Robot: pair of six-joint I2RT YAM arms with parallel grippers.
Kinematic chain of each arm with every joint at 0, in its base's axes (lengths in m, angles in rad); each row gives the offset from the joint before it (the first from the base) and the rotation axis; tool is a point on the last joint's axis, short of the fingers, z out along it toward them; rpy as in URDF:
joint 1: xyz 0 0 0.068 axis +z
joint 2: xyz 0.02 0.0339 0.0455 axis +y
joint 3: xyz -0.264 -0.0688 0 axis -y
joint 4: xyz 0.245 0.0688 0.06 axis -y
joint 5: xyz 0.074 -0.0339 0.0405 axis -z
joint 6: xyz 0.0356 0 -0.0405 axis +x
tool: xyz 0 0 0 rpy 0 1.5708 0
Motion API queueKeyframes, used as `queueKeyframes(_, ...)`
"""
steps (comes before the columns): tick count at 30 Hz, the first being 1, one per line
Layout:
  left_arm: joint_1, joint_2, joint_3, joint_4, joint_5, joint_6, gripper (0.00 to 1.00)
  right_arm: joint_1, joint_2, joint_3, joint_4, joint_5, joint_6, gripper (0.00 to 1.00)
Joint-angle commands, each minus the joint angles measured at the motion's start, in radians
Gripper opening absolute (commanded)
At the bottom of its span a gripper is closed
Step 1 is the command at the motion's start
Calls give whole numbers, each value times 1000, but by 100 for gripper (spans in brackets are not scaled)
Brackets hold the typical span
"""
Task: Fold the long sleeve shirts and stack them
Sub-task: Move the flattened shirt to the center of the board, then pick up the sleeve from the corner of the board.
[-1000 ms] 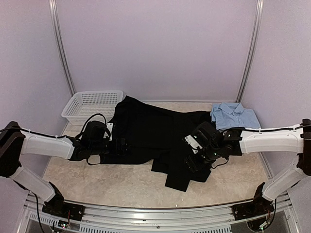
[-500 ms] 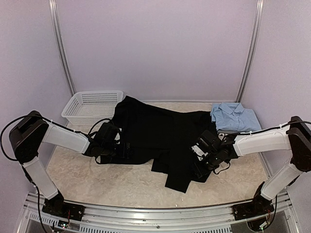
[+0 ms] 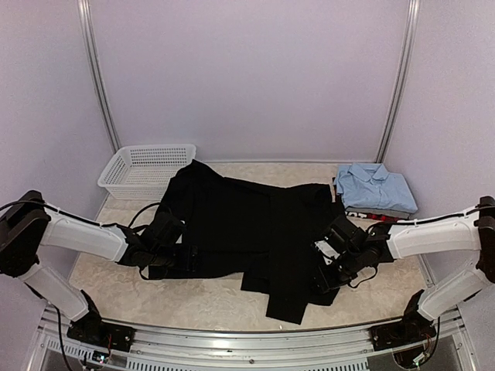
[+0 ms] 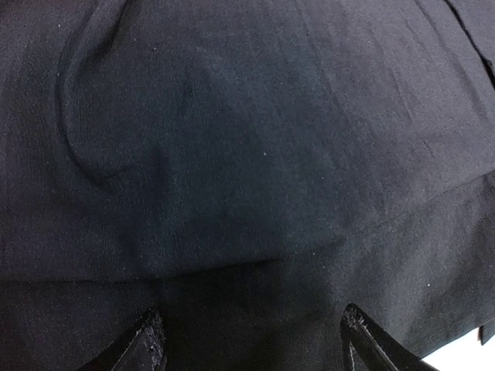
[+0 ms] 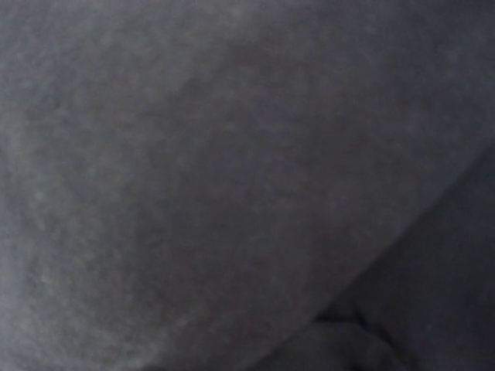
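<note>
At the near edge, a metal rail [image 3: 247,340] carries the 2 arm bases, and beyond it lies a strip of bare marbled table [image 3: 186,297]. A dark sleeve [image 3: 285,297] of the black shirt [image 3: 247,220] reaches down toward that strip, ending short of the rail. Just past it the right gripper [image 3: 321,272] is pressed low against the shirt's right side. Its wrist camera is filled with blurred dark cloth and its fingers are hidden; its jaws are about half open, but I cannot tell whether they hold anything. On the opposite side the left gripper [image 4: 251,340] sits low at the shirt's left edge. In its wrist view the 2 fingertips [image 4: 147,348] stand well apart over smooth black cloth with a soft curved crease; the jaws are parted and no fold is pinched between them. The black shirt itself is spread across the middle of the table, wider than the gap between the 2 grippers, its far left corner just beside the right end of a white mesh basket [image 3: 143,166]; whether they touch is unclear. The basket stands at the far left corner of the table. At the far right, the light blue shirt [image 3: 375,187] lies folded, collar toward the back, on top of a red-and-black shirt [image 3: 380,216] of which only a thin edge shows. Behind everything rises a plain pale wall [image 3: 247,77].
</note>
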Motion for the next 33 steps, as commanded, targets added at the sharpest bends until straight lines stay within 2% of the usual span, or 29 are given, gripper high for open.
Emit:
queueKeyframes(1, -52, -51, -85, -276, -18, -116, 74, 42, -60, -65, -146, -86, 109, 49)
queueKeyframes(8, -171, -140, -150, -354, -30, -253, 74, 117, -148, -126, -218, -81, 206, 49)
queueKeyframes(14, -270, -155, -165, -389, -67, -355, 75, 156, -216, -132, -282, -43, 246, 49)
queueKeyframes(20, -278, -147, -109, -407, -99, -340, 77, 158, -245, -60, -317, 24, 196, 50)
queueKeyframes(25, -278, -199, -38, -440, -162, -318, 82, 197, -338, 27, -332, 99, 138, 53)
queueKeyframes(29, -278, -263, 30, -423, -204, -270, 87, 300, -382, 68, -315, 124, 127, 59)
queueKeyframes(33, -276, -326, 59, -386, -245, -230, 93, 443, -349, 75, -266, 156, 116, 61)
